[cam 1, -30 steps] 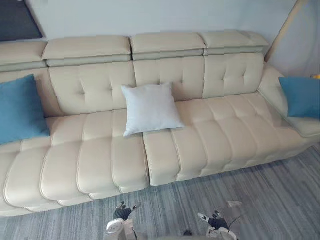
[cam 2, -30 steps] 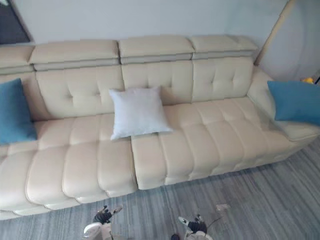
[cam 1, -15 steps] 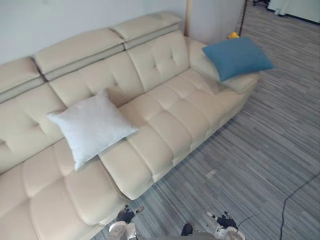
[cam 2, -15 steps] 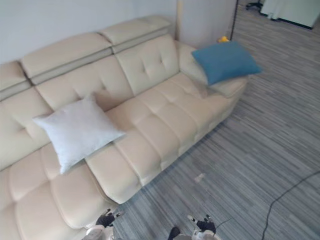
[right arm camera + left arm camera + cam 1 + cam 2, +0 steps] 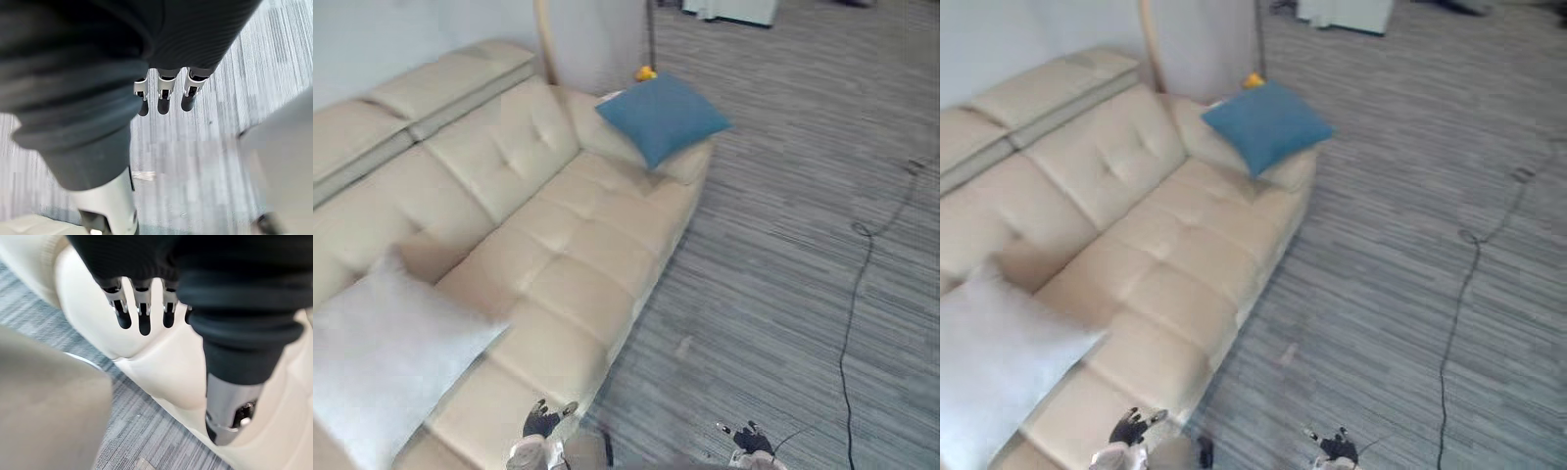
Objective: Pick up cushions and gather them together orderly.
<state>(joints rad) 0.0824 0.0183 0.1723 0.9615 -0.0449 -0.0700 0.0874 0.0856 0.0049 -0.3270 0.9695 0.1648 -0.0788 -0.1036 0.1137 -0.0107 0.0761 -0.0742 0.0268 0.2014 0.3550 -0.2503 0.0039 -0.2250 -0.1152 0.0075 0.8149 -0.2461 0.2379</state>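
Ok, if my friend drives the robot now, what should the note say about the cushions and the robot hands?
The left robot hand is open and empty, by the sofa front edge.
The right robot hand is open and empty, over the floor.
One blue cushion sits on the sofa's far armrest. The white cushion lies on the seat at the robot's left, well apart from it.
Done: nothing is picked up or gathered yet.
Left to do: pick up the cushions, bring all three together, and set them neatly side by side.
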